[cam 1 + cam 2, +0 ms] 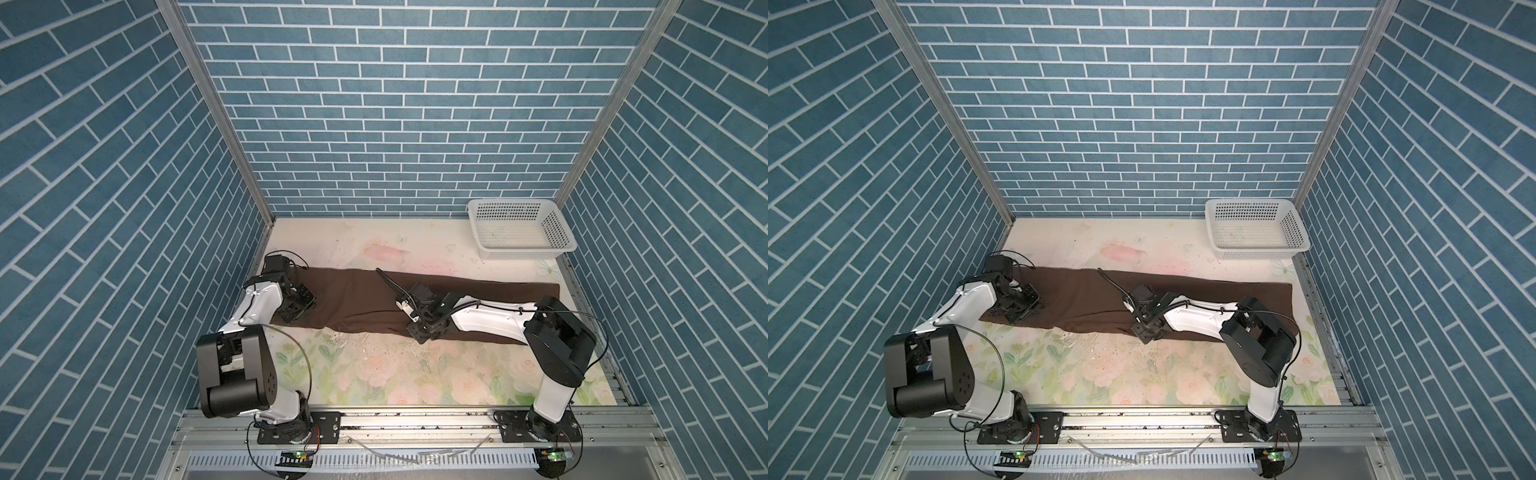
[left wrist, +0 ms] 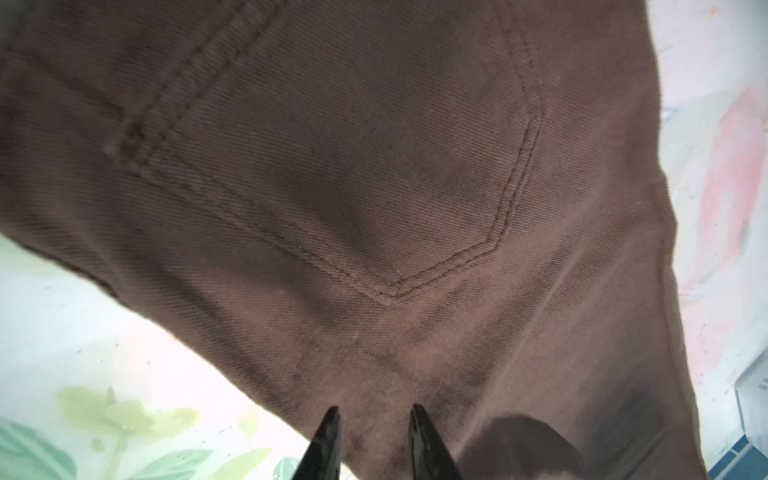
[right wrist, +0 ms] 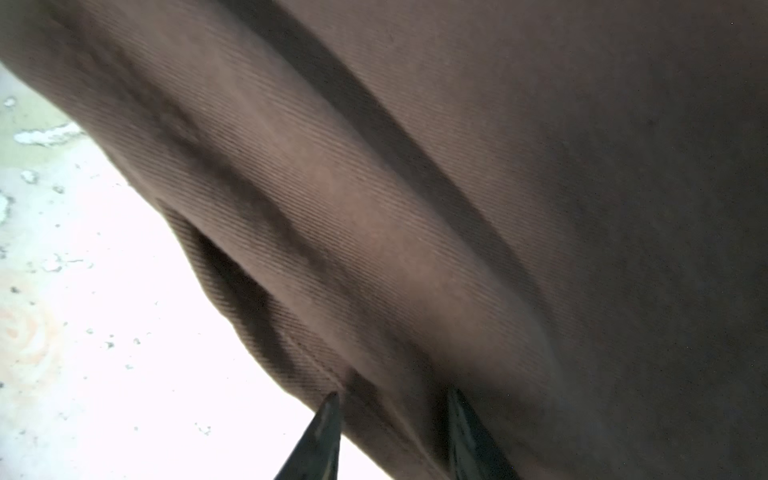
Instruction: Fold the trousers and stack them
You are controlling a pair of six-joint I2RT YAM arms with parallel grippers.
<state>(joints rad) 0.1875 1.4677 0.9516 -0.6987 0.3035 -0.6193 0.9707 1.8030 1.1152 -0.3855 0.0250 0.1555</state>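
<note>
Partly hidden under the right arm (image 1: 486,320): brown trousers (image 1: 353,297), laid lengthwise. Clamped or not, unclear for left gripper (image 2: 374,415), tips close over cloth; right gripper (image 3: 392,399) tips apart astride the edge.

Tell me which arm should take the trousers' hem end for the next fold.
Right, likely. The hem end lies on its side; the right claw, tips apart, is at mid-leg, while the left claw sits at the far waist end.
</note>
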